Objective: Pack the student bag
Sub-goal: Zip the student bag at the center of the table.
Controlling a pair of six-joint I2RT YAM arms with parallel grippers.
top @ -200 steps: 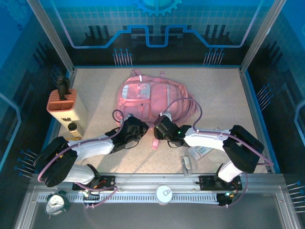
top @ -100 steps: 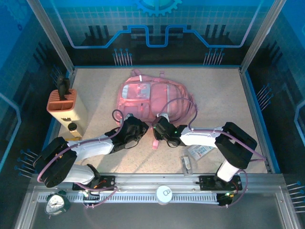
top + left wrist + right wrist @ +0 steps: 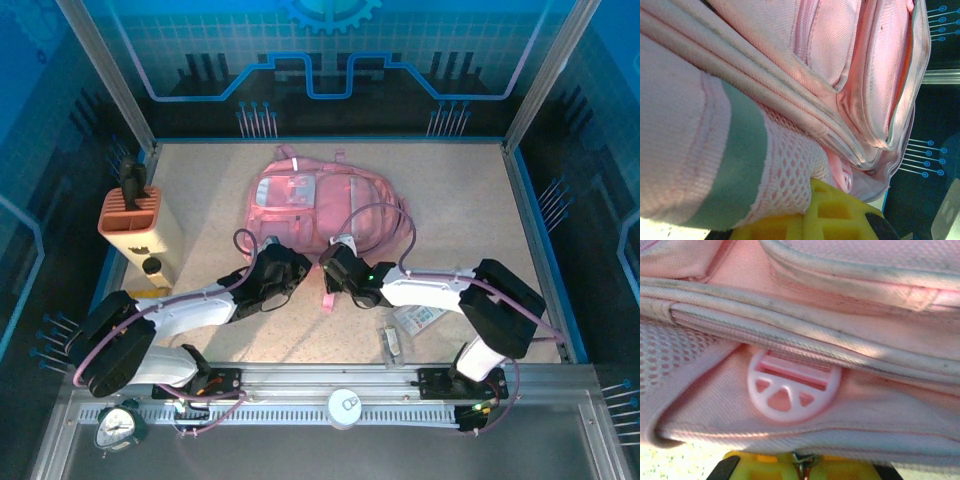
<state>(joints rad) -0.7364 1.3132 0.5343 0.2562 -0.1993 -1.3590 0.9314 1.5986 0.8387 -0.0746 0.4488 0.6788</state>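
The student bag (image 3: 300, 195), a large pink fabric backpack, lies flat in the middle of the table with its bottom edge toward the arms. My left gripper (image 3: 283, 258) is at that edge on the left, shut on the bag's pink mesh side fabric (image 3: 785, 165), which drapes over a yellow finger (image 3: 840, 217). My right gripper (image 3: 336, 258) is at the same edge on the right. It is shut on the fabric just below a round white strap buckle (image 3: 792, 390), with a small metal piece (image 3: 804, 460) pinched at the jaws.
An orange-and-cream pen holder (image 3: 140, 225) stands at the left with a dark tool (image 3: 132, 180) in it. Small flat packets (image 3: 418, 318) lie near the right arm. A pink strap end (image 3: 328, 298) trails between the grippers. A clock (image 3: 118, 425) sits by the front rail.
My right gripper has moved slightly left toward the bag's bottom edge and closed on the fabric. The left gripper has kept its hold and the bag has not moved.
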